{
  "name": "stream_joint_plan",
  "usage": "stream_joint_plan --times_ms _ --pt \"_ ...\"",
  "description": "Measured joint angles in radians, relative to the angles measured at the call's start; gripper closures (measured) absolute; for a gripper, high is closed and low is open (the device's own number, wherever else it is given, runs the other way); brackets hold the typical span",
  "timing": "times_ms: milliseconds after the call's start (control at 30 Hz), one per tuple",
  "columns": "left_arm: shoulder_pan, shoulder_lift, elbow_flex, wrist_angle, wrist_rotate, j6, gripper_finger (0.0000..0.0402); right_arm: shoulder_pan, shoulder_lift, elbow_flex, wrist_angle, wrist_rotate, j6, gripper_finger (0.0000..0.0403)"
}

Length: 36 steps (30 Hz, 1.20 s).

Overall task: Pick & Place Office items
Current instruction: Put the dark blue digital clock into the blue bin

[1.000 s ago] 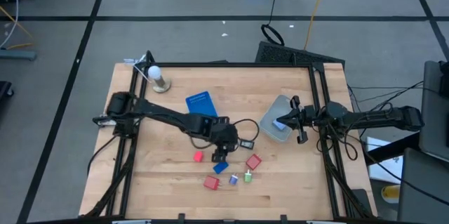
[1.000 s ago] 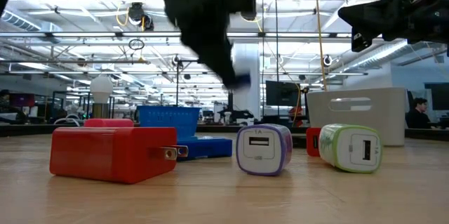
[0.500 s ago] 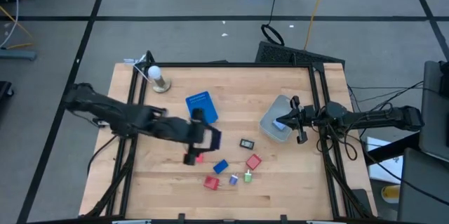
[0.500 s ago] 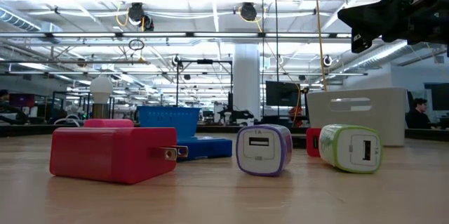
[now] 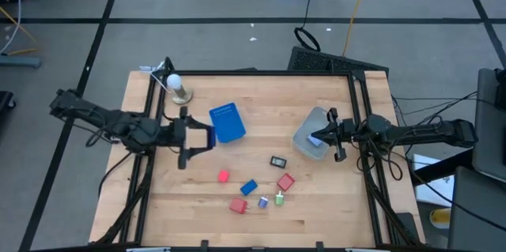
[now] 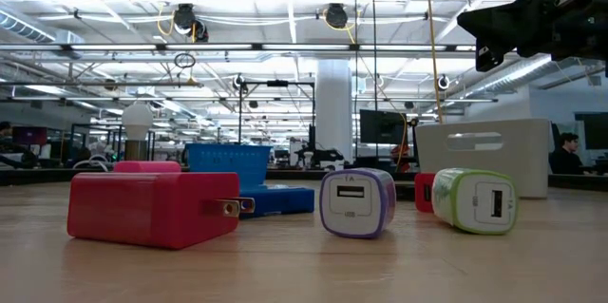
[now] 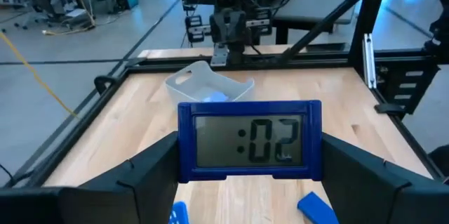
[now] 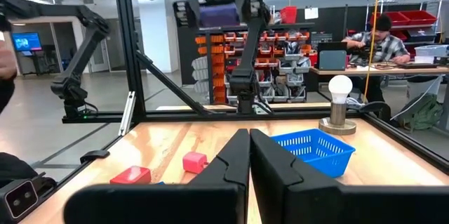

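The left hand [image 5: 207, 137] pinches a blue-framed digital clock with a grey display [image 7: 250, 140] above the wooden counter's [image 5: 316, 212] left side. The right hand [image 8: 248, 155], fingers pressed together, hovers by the grey translucent bin [image 5: 311, 137].

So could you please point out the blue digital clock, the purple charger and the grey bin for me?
blue digital clock [image 7: 249, 141]: left wrist view, middle of its display.
purple charger [image 6: 356, 202]: low view, its white front face.
grey bin [image 5: 303, 145]: high view, its near wall.
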Motion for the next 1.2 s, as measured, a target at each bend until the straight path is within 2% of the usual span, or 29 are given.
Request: stream_joint_plan --times_ms 267,433,800,1000,1200 --pt "0.000 -0.185 -0.217 0.032 -0.041 -0.007 0.0110 0.000 0.000 0.000 0.000 0.000 -0.004 0.0399" --pt "0.000 -0.280 -0.328 0.145 -0.028 0.031 0.0109 0.000 0.000 0.000 0.000 0.001 -0.004 0.0399" --pt "0.054 -0.474 -0.420 0.154 -0.030 0.144 0.0108 0.000 0.000 0.000 0.000 0.001 -0.026 0.0399" --pt "0.123 -0.527 -0.486 0.151 0.022 0.132 0.0108 0.000 0.000 0.000 0.000 0.004 -0.026 0.0399" --pt "0.170 -0.586 -0.558 0.167 0.029 0.089 0.0108 0.000 0.000 0.000 0.000 0.004 -0.026 0.0399"
